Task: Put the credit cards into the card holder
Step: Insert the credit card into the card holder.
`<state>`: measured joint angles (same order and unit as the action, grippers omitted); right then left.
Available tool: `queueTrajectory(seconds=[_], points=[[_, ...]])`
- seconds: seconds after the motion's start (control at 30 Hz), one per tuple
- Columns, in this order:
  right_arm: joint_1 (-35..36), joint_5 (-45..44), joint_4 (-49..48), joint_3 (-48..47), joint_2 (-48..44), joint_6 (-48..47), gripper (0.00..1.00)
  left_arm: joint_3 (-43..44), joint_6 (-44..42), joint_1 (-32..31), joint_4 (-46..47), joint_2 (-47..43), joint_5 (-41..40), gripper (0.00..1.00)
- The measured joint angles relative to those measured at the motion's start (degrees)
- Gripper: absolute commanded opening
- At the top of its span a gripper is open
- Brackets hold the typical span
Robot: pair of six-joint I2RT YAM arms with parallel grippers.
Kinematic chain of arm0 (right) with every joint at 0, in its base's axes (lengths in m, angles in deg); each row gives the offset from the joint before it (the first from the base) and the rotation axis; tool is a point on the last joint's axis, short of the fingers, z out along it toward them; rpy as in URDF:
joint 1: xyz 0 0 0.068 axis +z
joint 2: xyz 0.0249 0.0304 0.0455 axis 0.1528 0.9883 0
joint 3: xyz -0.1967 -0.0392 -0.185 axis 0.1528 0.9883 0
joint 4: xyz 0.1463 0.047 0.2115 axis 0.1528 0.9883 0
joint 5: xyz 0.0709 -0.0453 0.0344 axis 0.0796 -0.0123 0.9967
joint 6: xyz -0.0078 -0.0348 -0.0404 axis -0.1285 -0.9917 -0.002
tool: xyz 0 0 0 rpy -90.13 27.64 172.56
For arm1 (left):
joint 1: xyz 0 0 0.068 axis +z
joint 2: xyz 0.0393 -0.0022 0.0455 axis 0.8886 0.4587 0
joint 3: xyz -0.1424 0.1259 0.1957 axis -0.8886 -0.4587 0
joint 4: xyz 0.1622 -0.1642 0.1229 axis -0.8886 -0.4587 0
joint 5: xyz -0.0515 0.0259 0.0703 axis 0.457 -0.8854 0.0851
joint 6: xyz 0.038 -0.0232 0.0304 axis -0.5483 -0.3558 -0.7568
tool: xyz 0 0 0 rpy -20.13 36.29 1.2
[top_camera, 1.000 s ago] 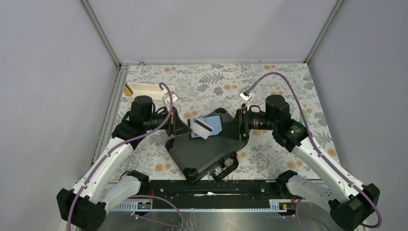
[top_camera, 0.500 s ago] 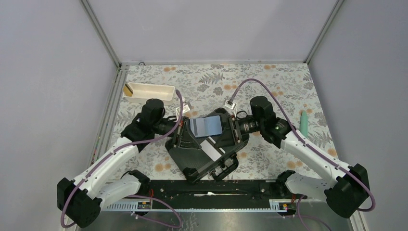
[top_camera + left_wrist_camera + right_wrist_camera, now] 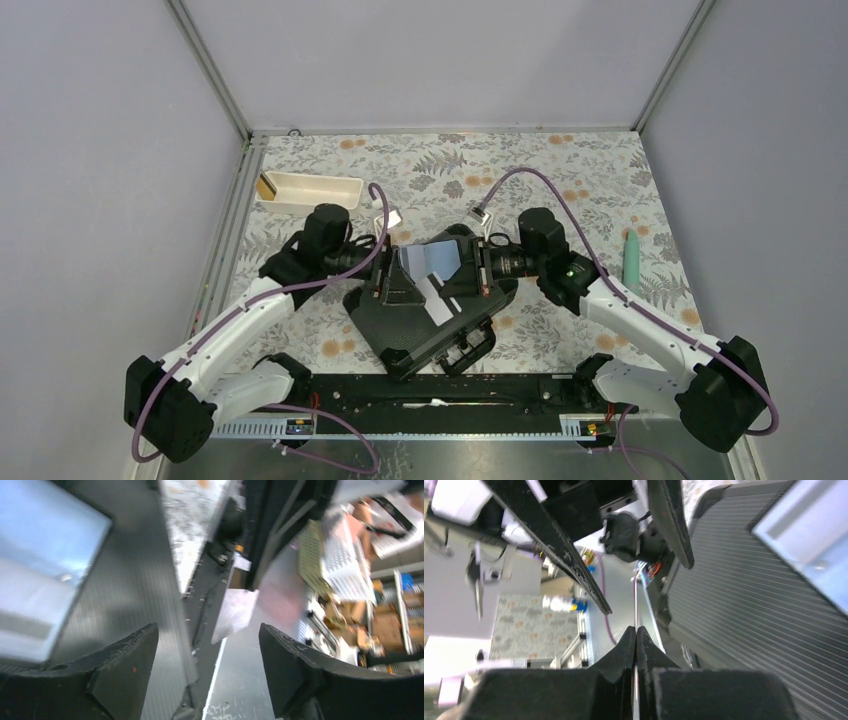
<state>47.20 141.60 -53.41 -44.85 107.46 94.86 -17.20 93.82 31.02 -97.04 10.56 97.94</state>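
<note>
Floral table (image 3: 600,170): black case (image 3: 400,325), white tray (image 3: 310,190), green stick (image 3: 632,258).

The workspace is closed in by plain pale grey walls (image 3: 100,200) on three sides, joined at the back corners by slanting aluminium posts (image 3: 210,70). The table is covered by a cloth (image 3: 590,170) printed with grey ferns and orange flowers, and a bare metal plate (image 3: 480,455) is seen at its near edge, all evenly lit. Beyond the enclosure, cluttered shelving (image 3: 380,620) is glimpsed, blurred, in the left wrist view.
</note>
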Motion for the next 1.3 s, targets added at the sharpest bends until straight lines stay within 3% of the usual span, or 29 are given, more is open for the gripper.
queueTrajectory(seconds=[0.23,0.53,0.7,1.3], points=[[0.1,-17.1,-5.2,5.3,1.8,9.1,0.00,-0.2,4.3,3.5,-0.7,0.4,-19.4,0.91],[0.1,-31.2,-6.9,4.4,9.0,13.2,0.00,0.0,7.6,6.1,-1.9,6.5,-38.6,0.93],[0.1,-35.1,-7.2,3.1,10.8,13.3,0.00,0.0,9.6,8.0,-1.8,9.7,-40.3,0.88],[-0.7,-37.0,-10.6,1.5,16.6,14.2,0.00,-0.1,11.7,9.3,2.3,14.5,-37.7,0.53]])
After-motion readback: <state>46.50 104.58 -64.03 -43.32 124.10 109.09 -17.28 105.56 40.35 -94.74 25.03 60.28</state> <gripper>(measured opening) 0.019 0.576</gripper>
